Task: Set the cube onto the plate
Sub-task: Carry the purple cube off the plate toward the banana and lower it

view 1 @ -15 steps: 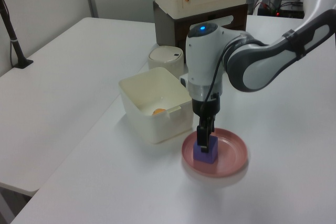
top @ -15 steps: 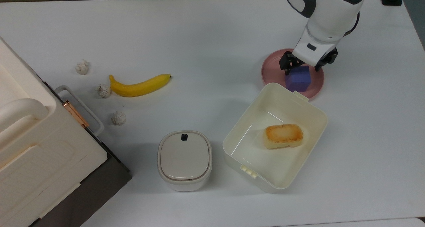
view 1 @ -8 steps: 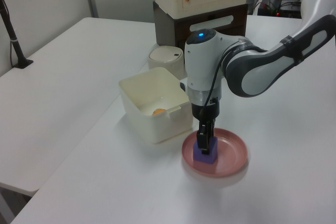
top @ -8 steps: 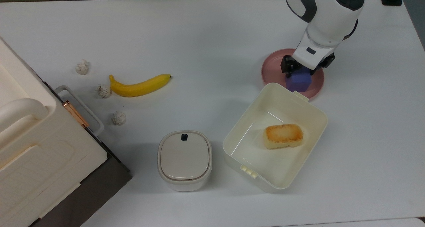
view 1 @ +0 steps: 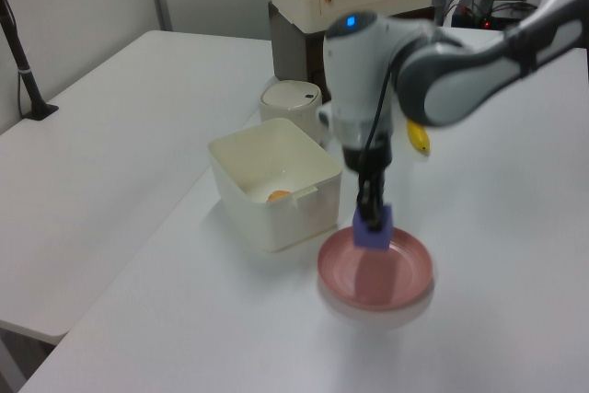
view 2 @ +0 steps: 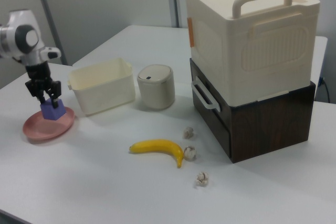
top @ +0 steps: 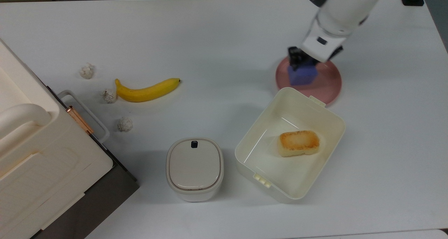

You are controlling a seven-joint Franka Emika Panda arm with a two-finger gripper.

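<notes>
A small matte blue-purple cube (view 1: 373,227) is being held clamped in the end effector (view 1: 372,220) just above a round pink plate (view 1: 405,279); released off-centre, it could tumble onto the rim.

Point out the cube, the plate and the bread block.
cube (top: 302,76), top view, its front face.
plate (top: 329,83), top view, bare pink floor.
bread block (top: 298,143), top view, its toasted top.

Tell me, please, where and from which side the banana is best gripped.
Grip the banana at its thick middle, coming straight down with the fingers across its width. It lies flat on the table and both ends taper, so the middle likely holds steadiest.
</notes>
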